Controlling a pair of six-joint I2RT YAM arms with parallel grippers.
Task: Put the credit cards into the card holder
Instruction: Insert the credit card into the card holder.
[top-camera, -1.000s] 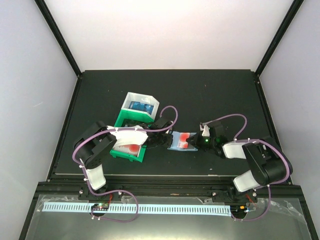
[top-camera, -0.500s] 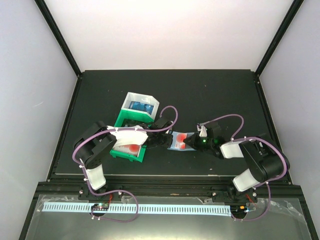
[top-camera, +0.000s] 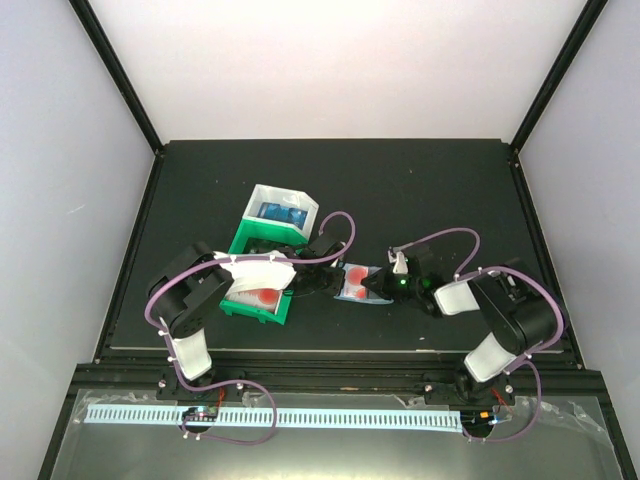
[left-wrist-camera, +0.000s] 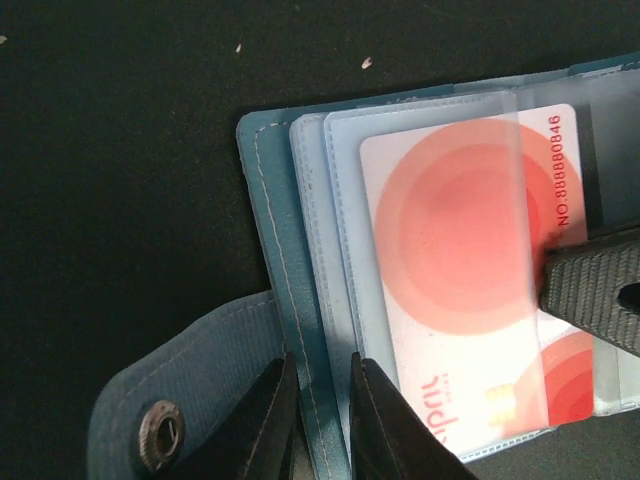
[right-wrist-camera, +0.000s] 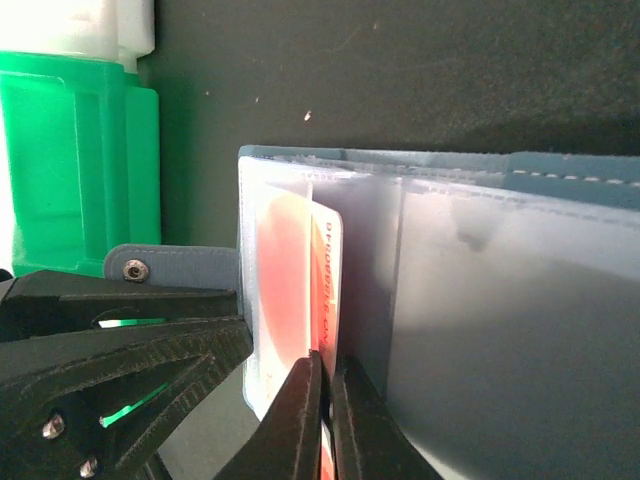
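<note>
The card holder lies open on the table, just right of the green bin. The left gripper has its jaws nearly closed, pinching the holder's teal edge beside the snap tab. The right gripper clamps the red-and-white card, which sits partly inside a clear sleeve.

Only one line of print can be read. It stands on the red-and-white credit card, which lies under a clear sleeve of the card holder, toward the near edge of the counter and about midway between its left and right edges. In the left wrist view, red characters run sideways along one long edge of the card and read "NO.88880846". Toward the card's other end is a short red word in larger letters, upside down and not legible with certainty. In the right wrist view the number line is too foreshortened to read. Nothing is legible in the top view.
</note>
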